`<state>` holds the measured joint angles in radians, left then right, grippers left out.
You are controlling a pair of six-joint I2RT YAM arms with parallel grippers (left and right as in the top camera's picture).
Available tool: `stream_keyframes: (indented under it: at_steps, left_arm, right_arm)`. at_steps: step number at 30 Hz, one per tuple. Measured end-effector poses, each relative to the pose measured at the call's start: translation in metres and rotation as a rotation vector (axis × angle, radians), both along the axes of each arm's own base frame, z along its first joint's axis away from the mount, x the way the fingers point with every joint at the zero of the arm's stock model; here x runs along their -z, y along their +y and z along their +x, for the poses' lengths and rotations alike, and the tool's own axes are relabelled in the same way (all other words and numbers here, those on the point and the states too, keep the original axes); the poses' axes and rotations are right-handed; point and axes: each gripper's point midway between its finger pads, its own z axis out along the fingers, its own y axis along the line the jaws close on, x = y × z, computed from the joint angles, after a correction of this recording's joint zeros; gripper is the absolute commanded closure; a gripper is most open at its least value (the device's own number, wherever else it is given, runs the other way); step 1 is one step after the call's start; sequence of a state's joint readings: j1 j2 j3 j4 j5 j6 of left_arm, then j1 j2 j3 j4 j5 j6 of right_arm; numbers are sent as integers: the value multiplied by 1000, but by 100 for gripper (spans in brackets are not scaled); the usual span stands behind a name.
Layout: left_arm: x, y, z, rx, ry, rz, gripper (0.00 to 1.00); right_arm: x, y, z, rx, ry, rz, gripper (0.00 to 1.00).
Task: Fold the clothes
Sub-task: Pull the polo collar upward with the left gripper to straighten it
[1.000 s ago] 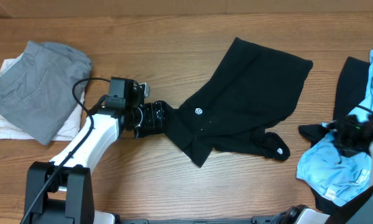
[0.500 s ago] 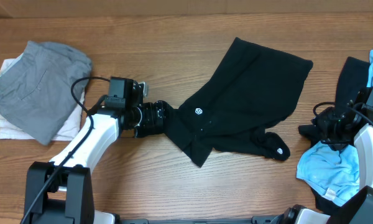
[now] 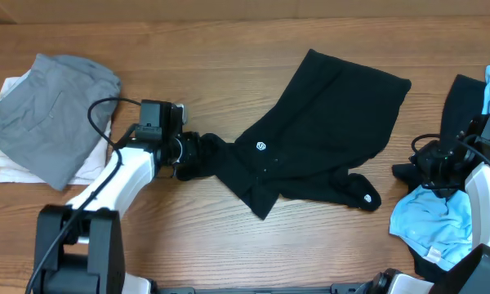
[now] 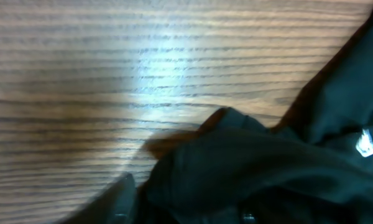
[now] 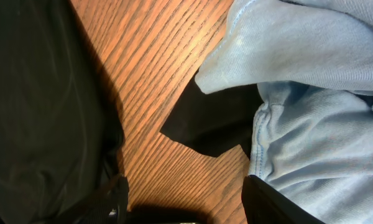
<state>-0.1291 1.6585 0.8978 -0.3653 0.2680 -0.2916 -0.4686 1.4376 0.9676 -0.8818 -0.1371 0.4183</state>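
left claw (image 3: 194, 155) closing on black shirt (image 3: 327, 131) corner | shirt's length runs straight out ahead of it | right claw (image 5: 189, 202) spread open, farther off

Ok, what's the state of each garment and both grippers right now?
Black shirt: rumpled on the table, not yet folded, left corner bunched.
Left gripper: closing on the black shirt's bunched corner.
Right gripper: open, empty.
Grey garment: loosely folded, lying on the white garment.
White garment: flat, mostly covered.
Blue garment: crumpled, on a dark garment.
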Motion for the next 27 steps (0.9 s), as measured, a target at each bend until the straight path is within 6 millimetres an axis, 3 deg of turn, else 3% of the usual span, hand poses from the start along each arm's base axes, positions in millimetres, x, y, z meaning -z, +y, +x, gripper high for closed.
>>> stream_keyframes:
  at_steps: [3,8,11,14,15,16,17,18,20,21,23,27]
  left_arm:
    - [5,-3,8,21,-24,-7,96]
    - [-19,-9,40,52,-173,-20,96]
    - [-54,-10,71,51,-286,-9,96]
    - [-112,-6,113,18,-442,22,96]
    - [-135,-4,125,1,-494,35,90]
    - [-159,-1,136,-15,-548,47,68]
    - [-183,2,146,-31,-599,65,24]
    - [-204,5,153,-47,-640,74,0]
    - [-238,13,159,-79,-688,97,0]
    - [-247,17,156,-90,-681,109,0]
    - [-239,22,141,-94,-600,135,0]
    - [-175,33,90,-74,-273,199,0]
  right_arm:
    - [0,0,0,0,1,0,37]
    - [0,0,-1,1,6,-2,37]
    - [1,0,-3,2,12,-1,37]
    - [1,1,-4,2,18,2,37]
    - [1,1,-5,2,21,3,37]
    - [2,1,-5,2,24,4,37]
    - [2,1,-6,1,25,4,37]
    - [2,2,-6,2,27,6,37]
    - [2,2,-7,2,30,7,37]
    - [2,2,-8,0,33,8,37]
    - [3,3,-9,-3,38,9,37]
    - [3,4,-10,-10,44,12,37]
